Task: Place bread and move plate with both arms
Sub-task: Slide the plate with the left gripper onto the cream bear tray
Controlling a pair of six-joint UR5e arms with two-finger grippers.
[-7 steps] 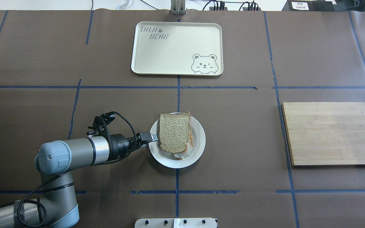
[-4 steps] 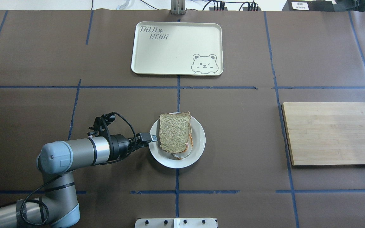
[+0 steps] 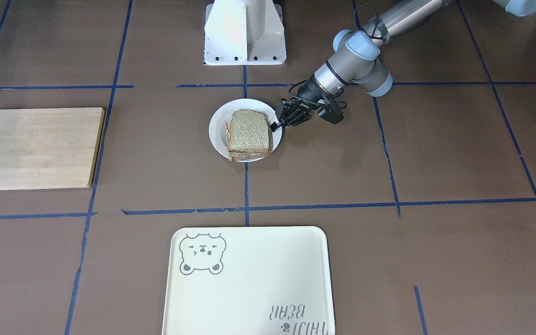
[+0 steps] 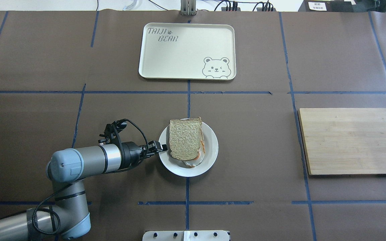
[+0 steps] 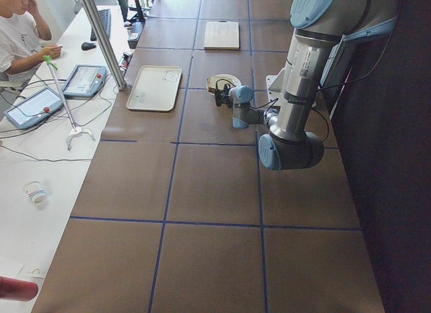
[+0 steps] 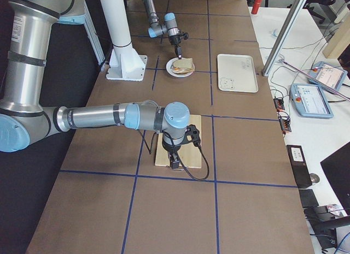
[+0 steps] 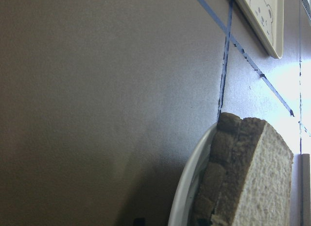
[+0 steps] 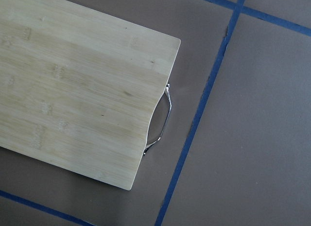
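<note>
The bread (image 4: pixel 185 139) lies on top of a stack on the white plate (image 4: pixel 211 147) at mid-table, with a fried egg's white edge (image 4: pixel 189 164) peeping out beneath it. My left gripper (image 4: pixel 162 146) reaches level onto the plate's left rim; its jaws stand one over the other and I cannot tell their gap. In the front view the left gripper (image 3: pixel 276 125) touches the plate (image 3: pixel 217 125) beside the bread (image 3: pixel 248 134). The left wrist view shows the rim (image 7: pixel 187 187) and bread (image 7: pixel 252 182) close up. My right gripper (image 6: pixel 174 162) hangs over the wooden board (image 6: pixel 161 155); I cannot tell its state.
The cream bear tray (image 4: pixel 187 50) lies at the table's far side, beyond the plate. The wooden board (image 4: pixel 350 140) with a metal handle lies at the right. The robot's white pedestal (image 3: pixel 244 32) stands at the near edge.
My left arm has come down a little, and its gripper tip still overlaps the rim. The plate has shifted very slightly right.
</note>
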